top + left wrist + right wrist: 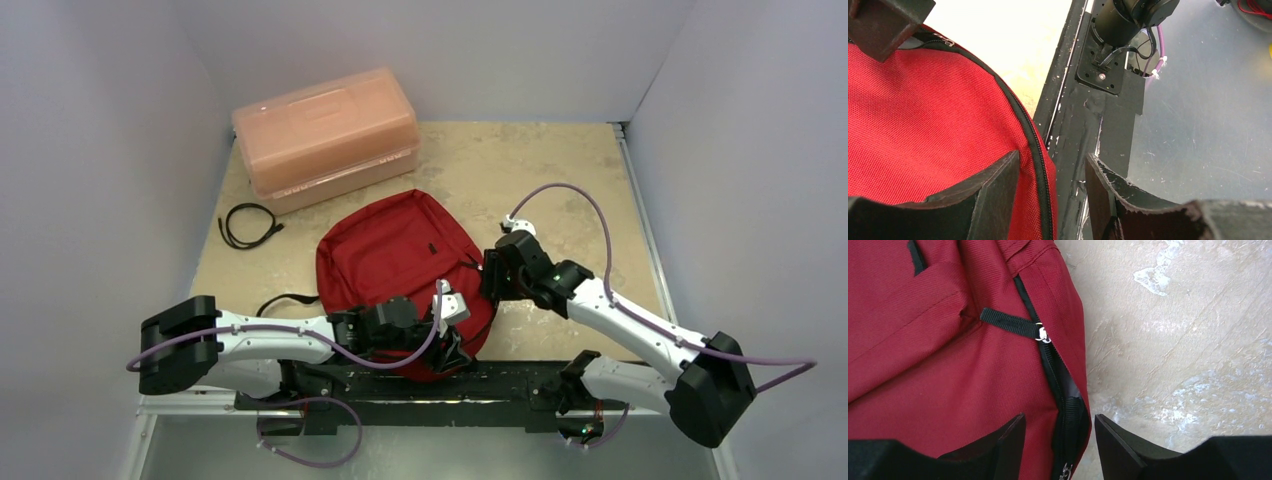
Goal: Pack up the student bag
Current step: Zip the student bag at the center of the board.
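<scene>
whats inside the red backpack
Only a dark sliver shows through the partly open zipper of the backpack. The red fabric covers the rest, so any contents cannot be seen.

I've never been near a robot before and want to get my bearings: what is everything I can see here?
bag: one, dark red with black zips, middle of the table
box: one, translucent orange-pink, far left
cable: one, black, coiled, left of the bag
table: one, beige, under everything
left arm: one, white and black, near left
right arm: one, white and black, near right
left gripper: one, black, open, at the bag's near edge
right gripper: one, black, open, over the bag's right-side zip
</scene>
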`<state>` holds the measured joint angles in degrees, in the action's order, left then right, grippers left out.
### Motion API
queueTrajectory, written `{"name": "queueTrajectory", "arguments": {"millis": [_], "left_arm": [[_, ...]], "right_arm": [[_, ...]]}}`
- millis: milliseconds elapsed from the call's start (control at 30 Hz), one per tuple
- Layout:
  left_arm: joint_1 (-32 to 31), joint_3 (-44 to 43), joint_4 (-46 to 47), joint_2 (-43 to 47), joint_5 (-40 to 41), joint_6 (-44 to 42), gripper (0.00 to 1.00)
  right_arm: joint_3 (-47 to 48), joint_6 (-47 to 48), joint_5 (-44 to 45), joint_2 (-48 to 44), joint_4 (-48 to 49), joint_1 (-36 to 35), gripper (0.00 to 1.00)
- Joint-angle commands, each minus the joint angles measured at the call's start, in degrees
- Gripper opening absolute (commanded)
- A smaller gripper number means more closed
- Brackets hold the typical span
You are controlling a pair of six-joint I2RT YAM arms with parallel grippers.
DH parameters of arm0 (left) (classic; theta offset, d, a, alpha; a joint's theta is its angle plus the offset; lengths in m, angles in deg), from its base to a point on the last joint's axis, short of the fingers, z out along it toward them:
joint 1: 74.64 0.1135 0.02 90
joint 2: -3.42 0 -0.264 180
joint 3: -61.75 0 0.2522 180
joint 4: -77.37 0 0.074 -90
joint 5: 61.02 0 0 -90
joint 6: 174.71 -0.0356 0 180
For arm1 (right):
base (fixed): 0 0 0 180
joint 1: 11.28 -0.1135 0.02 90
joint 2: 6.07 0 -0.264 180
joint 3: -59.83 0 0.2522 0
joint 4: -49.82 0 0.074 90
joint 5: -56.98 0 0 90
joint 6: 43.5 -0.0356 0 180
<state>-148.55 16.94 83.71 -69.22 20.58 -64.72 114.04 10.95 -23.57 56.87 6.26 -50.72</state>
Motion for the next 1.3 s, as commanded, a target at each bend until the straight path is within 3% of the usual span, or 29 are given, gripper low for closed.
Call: {"name": "queueTrajectory", "arguments": {"millis": [0, 100, 333, 667, 1267], "left_arm": [[-0.26, -0.05, 3.78, 0.2, -1.91, 0.92, 0.49], [-0.27, -0.54, 3.63, -0.26, -2.37, 0.93, 0.46], [-0.27, -0.79, 3.59, -0.75, -2.93, 1.49, 0.43], [-0.36, -1.45, 3.85, -1.54, -3.83, 1.63, 0.42], [-0.36, -1.47, 4.16, -1.98, -3.89, 1.97, 0.42]], "right_arm": [[0.83, -1.48, 2.36, -4.49, -0.21, -1.05, 0.53], [0.89, -3.05, 1.71, -7.02, 0.54, -1.03, 0.38], [0.82, -4.33, 5.14, -3.14, -2.51, -1.05, 0.31], [-0.44, -3.56, 3.17, -2.94, -1.06, -1.03, 0.21], [-2.71, -4.83, 1.46, -1.94, -0.5, -2.1, 0.23]]}}
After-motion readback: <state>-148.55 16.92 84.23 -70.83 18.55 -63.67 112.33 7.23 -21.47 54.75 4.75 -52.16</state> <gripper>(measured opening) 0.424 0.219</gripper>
